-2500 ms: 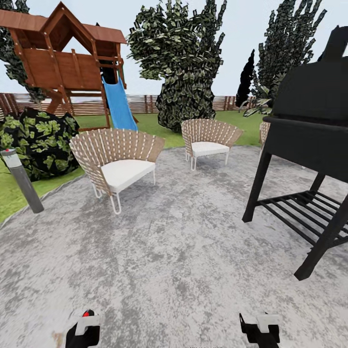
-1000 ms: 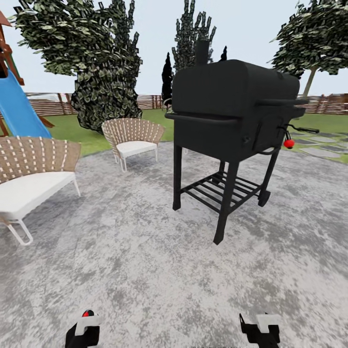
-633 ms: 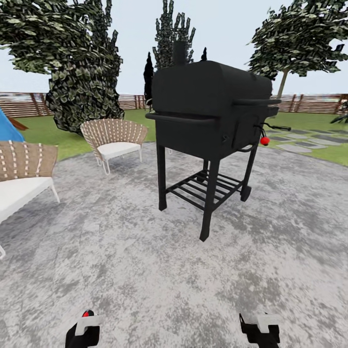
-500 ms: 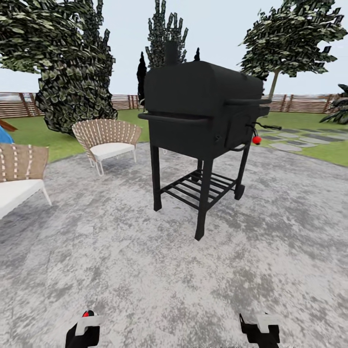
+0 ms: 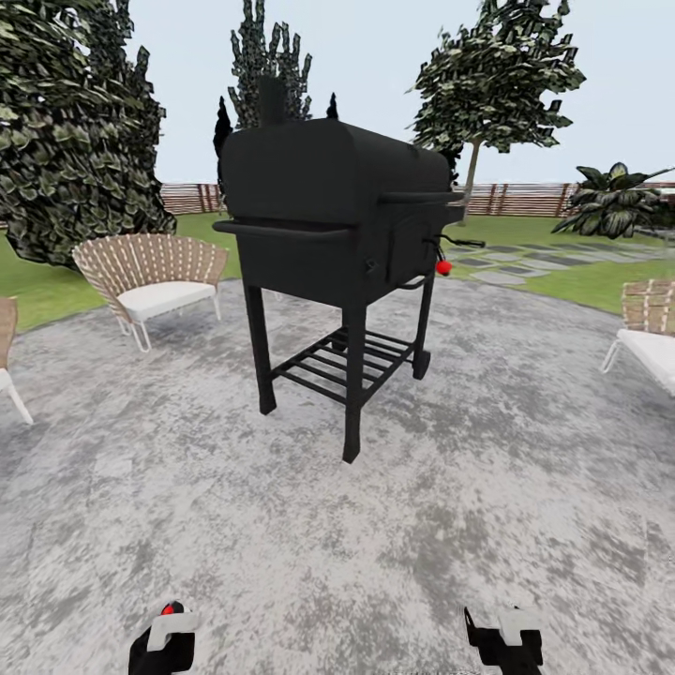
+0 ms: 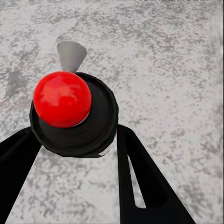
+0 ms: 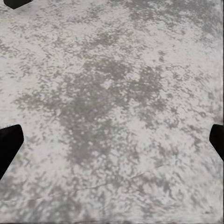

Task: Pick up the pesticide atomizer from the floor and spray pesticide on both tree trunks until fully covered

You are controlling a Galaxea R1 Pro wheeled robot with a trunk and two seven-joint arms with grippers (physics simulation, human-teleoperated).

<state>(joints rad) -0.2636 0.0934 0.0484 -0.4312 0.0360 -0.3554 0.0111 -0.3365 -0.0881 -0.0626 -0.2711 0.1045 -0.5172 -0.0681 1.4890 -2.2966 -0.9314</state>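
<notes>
Left claw (image 5: 169, 642): fingers (image 6: 140, 177) close against either side of a black round-topped item with a red knob and a grey cone nozzle, read as the pesticide atomizer (image 6: 77, 128); the item sits between the fingers, off the ground, with mottled grey paving (image 5: 281, 525) beneath it; in the head view its red knob shows just above the claw's white housing.

Right claw (image 5: 503, 639): spread wide, black fingertips at opposite edges of the right wrist view, nothing between them (image 7: 112, 140); bare paving below.

Ahead of both claws, standing on the paving: a black barbecue grill (image 5: 337, 216) on four legs with a slatted lower shelf, a chimney and a red-tipped handle at its right side.

Left of the grill: a woven chair with white cushion (image 5: 150, 277); a second chair (image 5: 652, 328) at the right edge, partly cut off.

Beyond the paving: green lawn (image 5: 581, 281) with pale stepping slabs (image 5: 506, 267); a brown slatted fence (image 5: 525, 199); a tree (image 5: 492, 80) with a slim pale trunk (image 5: 472, 173) behind the grill to the right, well apart from both claws; a large dense leafy mass (image 5: 66, 141) at left, trunk hidden; a dark conifer (image 5: 267, 66) behind the grill; a low palm (image 5: 614, 202) at right.

No white specks discernible on any trunk at this range.
</notes>
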